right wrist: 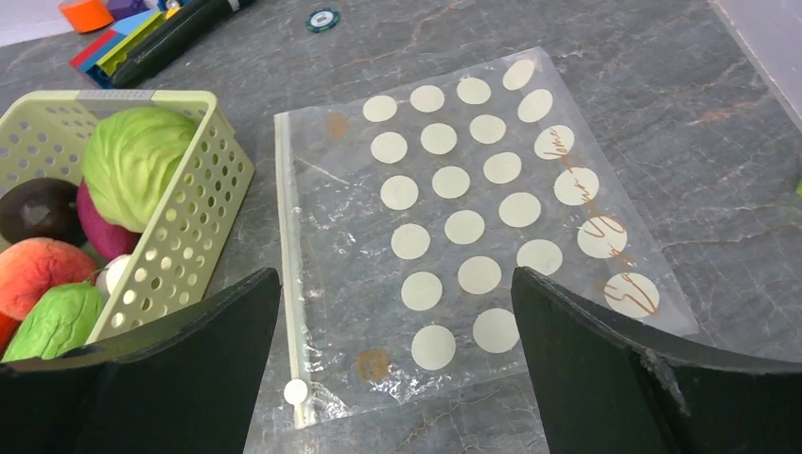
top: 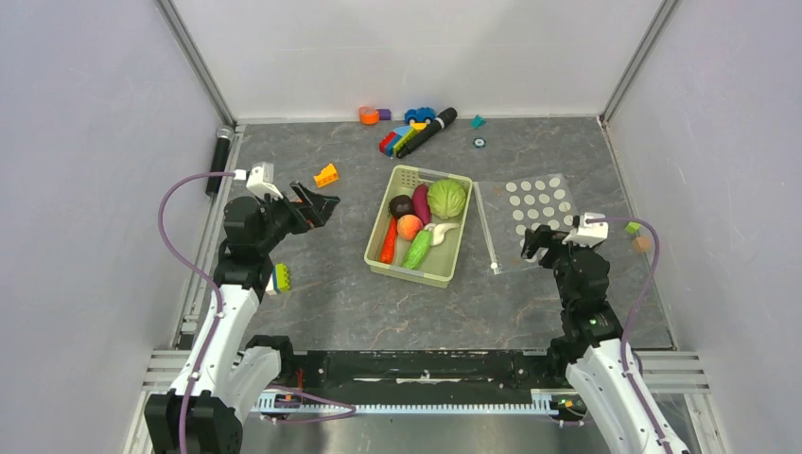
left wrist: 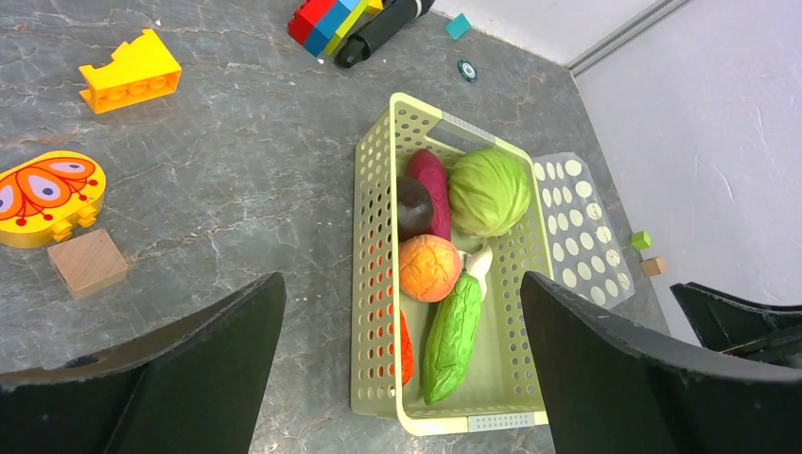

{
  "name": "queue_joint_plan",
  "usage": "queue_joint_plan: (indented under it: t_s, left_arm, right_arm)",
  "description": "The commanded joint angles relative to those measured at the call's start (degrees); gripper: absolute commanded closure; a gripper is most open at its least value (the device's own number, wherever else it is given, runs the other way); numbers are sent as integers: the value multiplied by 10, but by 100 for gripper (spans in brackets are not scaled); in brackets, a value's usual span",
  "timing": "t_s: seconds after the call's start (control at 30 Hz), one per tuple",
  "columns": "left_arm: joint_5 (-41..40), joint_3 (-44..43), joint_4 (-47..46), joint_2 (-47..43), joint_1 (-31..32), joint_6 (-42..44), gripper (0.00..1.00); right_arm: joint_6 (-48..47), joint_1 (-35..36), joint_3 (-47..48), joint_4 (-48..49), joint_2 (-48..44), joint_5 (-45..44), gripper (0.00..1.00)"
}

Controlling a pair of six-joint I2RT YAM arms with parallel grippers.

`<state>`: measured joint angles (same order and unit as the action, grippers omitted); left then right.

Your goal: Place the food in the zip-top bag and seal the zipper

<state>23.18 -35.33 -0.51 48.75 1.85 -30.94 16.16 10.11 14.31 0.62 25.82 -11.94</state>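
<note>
Top external view: nothing's bagged yet. All the food sits in the pale green basket (top: 413, 274) mid-table: cabbage (top: 446, 199), eggplant (top: 421, 202), maroon ball (top: 401, 205), peach (top: 409, 226), carrot (top: 389, 242), cucumber (top: 416, 250), white piece (top: 441, 228).
Zip-top bag (top: 539, 213): flat on the table (top: 312, 293) just right of the basket. The zipper (top: 486, 227) runs along the edge facing the basket, with a white tab (right wrist: 296, 391) at its near end. Can't tell if the mouth is open or zipped.
Left gripper (top: 320, 203): jaws spread wide, empty, off to the left of the basket and looking down into it.
Right gripper (top: 532, 242): jaws wide too, holding nothing, hanging above the bag's near edge.
Risk, bag: it's floppy film lying flat, so my guess is a pinch grabs both layers or just skids it against the basket.
Risk, cabbage: round and fat, so it probably jams or rolls off if the mouth isn't held up.
Risk, cucumber and carrot: they're packed tight beside the peach, so fingers could bump the neighbours or drag the light basket.
Risk, clutter: the yellow block (top: 326, 175) and wooden cube (left wrist: 87, 262) near the left arm aren't food, and they'd be easy to grab by mistake.
Risk, zipper: if any piece pokes over the strip, it won't seal.
</note>
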Motion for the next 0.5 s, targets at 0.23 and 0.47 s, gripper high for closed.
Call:
queue_joint_plan:
  t_s: [0.23,0.47]
  left_arm:
    - [18,1,-20,-3,-1,14,0]
    - [26,-4,-20,6,-1,11,0]
  right_arm:
    - [-93,-1,20,65,64,247,2]
    - [-80,11,150,-22,297,237,2]
